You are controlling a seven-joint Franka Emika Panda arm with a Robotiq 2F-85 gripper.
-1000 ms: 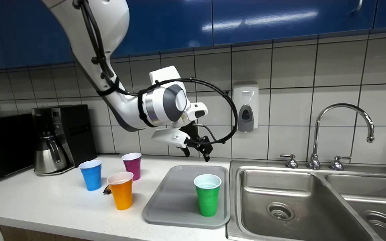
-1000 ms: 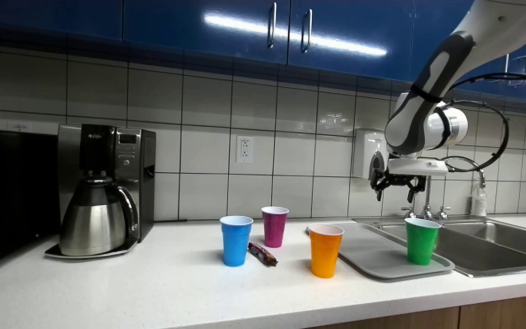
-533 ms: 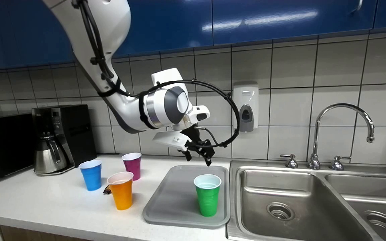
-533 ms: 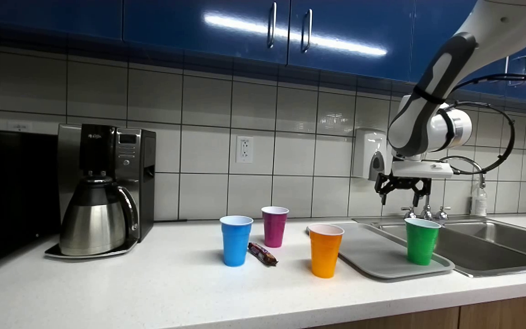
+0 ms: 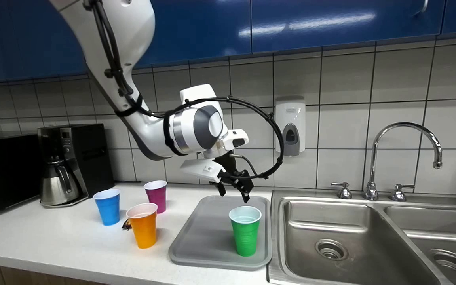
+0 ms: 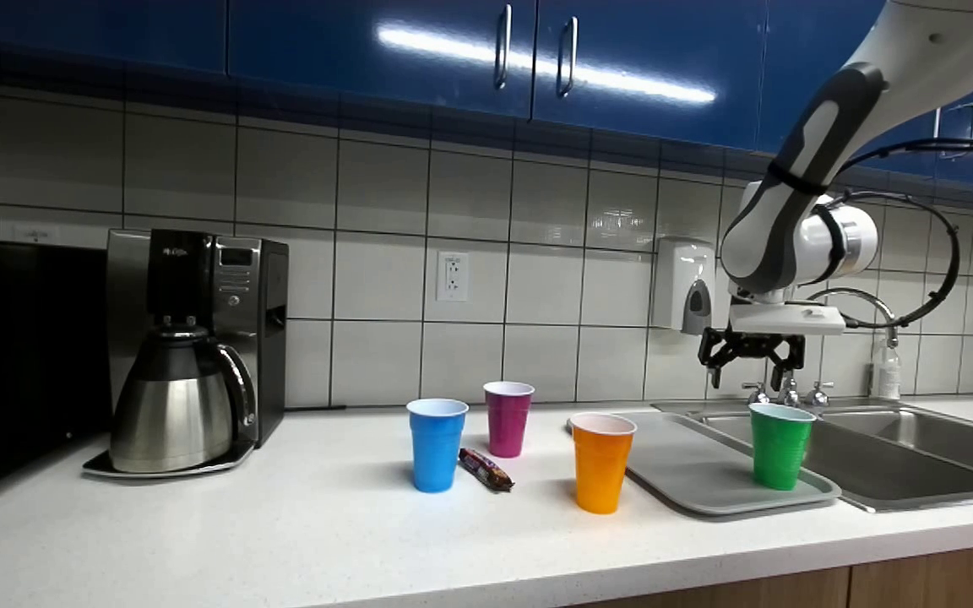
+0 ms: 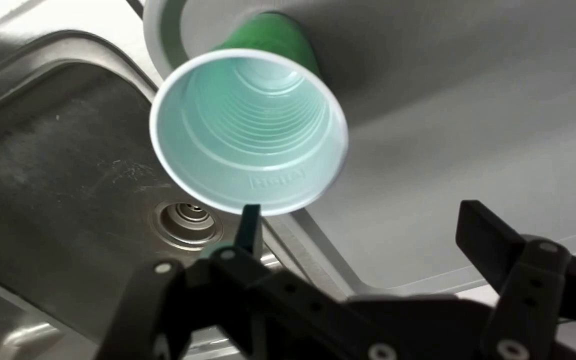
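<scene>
Green cup (image 5: 245, 234) on tray (image 5: 202, 241) between sink (image 5: 354, 233) and orange cup (image 5: 144, 227), gaping claw (image 6: 747, 379) nearby.

A black-and-steel coffee maker (image 6: 237, 321) with a black-lidded metal carafe (image 6: 172, 422) stands on the white countertop (image 6: 284, 540). A white-and-grey plastic soap dispenser (image 5: 290, 126) hangs on the square off-white wall tiles (image 6: 381, 274) below glossy blue cabinets (image 6: 368, 67). A curved chrome faucet (image 5: 373, 158) rises behind the stainless-steel double-basin sink (image 5: 303, 229).
</scene>
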